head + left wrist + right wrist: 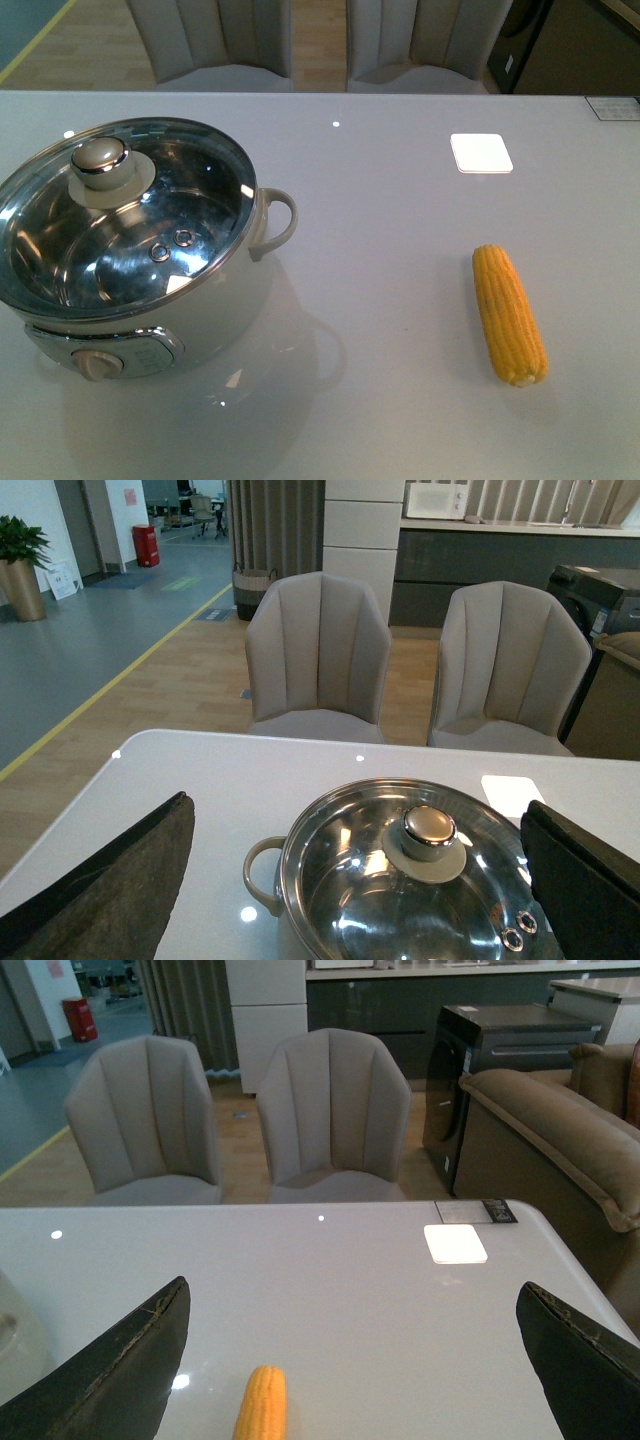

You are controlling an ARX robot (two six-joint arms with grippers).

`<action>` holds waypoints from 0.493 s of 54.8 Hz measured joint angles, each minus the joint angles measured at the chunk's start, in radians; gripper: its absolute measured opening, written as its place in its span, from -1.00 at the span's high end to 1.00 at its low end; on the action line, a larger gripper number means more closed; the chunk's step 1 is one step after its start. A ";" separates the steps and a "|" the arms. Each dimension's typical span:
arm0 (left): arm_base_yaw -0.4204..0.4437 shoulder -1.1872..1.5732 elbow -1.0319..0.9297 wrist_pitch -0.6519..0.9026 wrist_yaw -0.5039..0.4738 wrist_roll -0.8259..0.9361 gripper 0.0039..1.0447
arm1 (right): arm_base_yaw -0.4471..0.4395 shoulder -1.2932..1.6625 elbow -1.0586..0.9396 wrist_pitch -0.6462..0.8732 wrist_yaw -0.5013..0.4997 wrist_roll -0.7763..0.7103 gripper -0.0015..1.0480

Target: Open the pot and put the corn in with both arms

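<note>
Here's the pot (150, 270) on the left of the table (380, 300): round white body, bright steel rim, and its glass lid (190, 215) in place, so the mirror-like steel inside shows through. A beige lid knob (101, 162) with a shiny cap sits on top, a loop handle (277, 222) sticks out toward the right, and a beige dial (96, 364) sits on the silver front panel. Over on the right lies the corn (510, 315), a long yellow cob with bumpy kernels, lying flat and running away from the robot, well apart from the pot. Between them is a wide stretch of smooth, glossy grey tabletop. A white square (481, 153) of reflected lamplight shows further back. Beyond the far edge stand two grey padded chairs (318, 655). The left gripper (358, 805) is held level, high and short of the pot, its dark felt-like fingers (110, 880) spread wide apart, holding nothing. The right gripper (352, 1288) hovers level, high and short of the corn, fingers (120, 1370) likewise parted and empty.
</note>
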 joint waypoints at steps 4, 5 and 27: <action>0.000 0.000 0.000 0.000 0.000 0.000 -0.87 | 0.000 0.000 0.000 0.000 0.000 0.000 -0.83; 0.000 0.000 0.000 0.000 0.000 0.000 -0.87 | 0.000 0.000 0.000 0.000 0.000 0.000 -0.83; 0.000 0.000 0.000 0.000 0.000 0.000 -0.87 | 0.000 0.000 0.000 0.000 0.000 0.000 -0.83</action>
